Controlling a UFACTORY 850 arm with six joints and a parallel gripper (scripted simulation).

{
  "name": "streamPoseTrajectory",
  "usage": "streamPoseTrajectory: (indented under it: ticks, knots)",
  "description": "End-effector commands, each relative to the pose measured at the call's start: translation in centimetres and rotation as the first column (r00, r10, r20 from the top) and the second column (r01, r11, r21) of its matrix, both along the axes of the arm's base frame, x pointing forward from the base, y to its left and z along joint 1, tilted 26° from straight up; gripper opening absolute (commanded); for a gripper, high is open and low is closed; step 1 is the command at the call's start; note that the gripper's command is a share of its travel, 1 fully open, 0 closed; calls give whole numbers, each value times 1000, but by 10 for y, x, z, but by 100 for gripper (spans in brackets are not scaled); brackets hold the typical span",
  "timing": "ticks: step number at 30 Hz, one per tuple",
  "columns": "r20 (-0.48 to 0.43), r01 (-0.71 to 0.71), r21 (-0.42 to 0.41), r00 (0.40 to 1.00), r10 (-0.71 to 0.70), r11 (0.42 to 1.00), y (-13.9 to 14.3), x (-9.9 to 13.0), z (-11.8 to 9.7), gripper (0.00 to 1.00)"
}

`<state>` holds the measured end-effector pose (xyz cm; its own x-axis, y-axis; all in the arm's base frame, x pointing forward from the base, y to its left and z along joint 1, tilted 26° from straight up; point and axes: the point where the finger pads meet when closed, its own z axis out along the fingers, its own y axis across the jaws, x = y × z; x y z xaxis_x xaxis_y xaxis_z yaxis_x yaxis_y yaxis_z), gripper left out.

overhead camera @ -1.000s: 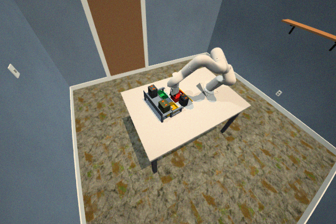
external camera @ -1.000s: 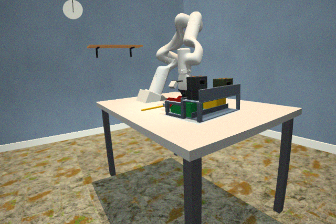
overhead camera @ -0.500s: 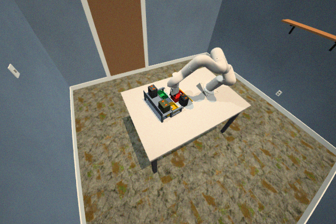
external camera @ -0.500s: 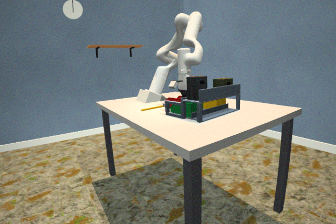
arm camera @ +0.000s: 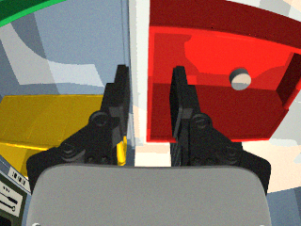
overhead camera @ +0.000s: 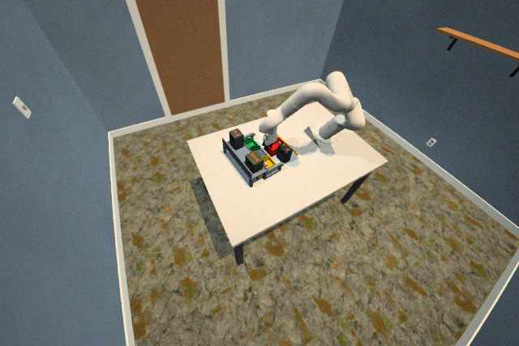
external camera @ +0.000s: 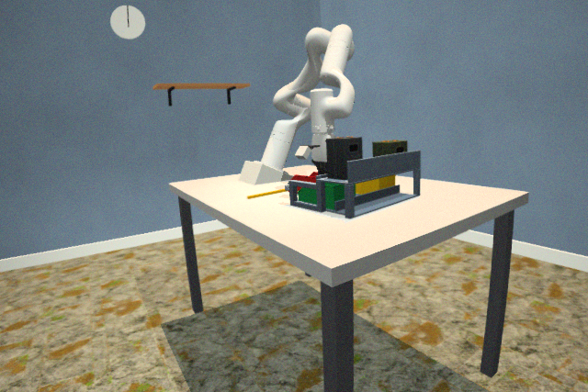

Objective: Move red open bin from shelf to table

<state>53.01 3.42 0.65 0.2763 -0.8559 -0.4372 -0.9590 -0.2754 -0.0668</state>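
Note:
The red open bin (overhead camera: 274,150) (external camera: 303,176) (arm camera: 212,113) looks to stand on the table top in front of the shelf (overhead camera: 238,164) (external camera: 383,164), a pale strip between them in the wrist view. A round grey part (arm camera: 240,79) lies in it; its underside is hidden. My gripper (overhead camera: 268,143) (external camera: 321,168) (arm camera: 150,80) is partly open and empty, pointing down, one finger over the bin's inside and one outside its shelf-side wall. The green bin (overhead camera: 251,143) (external camera: 309,196) and the yellow bin (overhead camera: 268,162) (external camera: 370,185) (arm camera: 52,113) are in the shelf.
A black box (overhead camera: 236,138) (external camera: 344,156) and an olive box (overhead camera: 254,161) (external camera: 389,147) stand at the shelf's back. Another black box (overhead camera: 285,152) stands close beside the red bin. A thin yellow bar (external camera: 265,194) lies on the table on the robot's side.

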Motion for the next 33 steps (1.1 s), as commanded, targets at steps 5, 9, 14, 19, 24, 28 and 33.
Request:
streamPoseTrajectory:
  ticks: [5,9,14,19,24,28,33]
  knots:
    - [2,0,0,1000,0,1000,0,1,1,33]
    - [2,0,0,1000,0,1000,-5,2,11,33]
    - [2,0,0,1000,0,1000,-24,4,50,33]
    - [2,0,0,1000,0,1000,-24,4,50,33]
    - [2,0,0,1000,0,1000,-24,4,50,33]
    - [2,0,0,1000,0,1000,-31,5,63,33]
    - [2,0,0,1000,0,1000,-35,6,72,33]
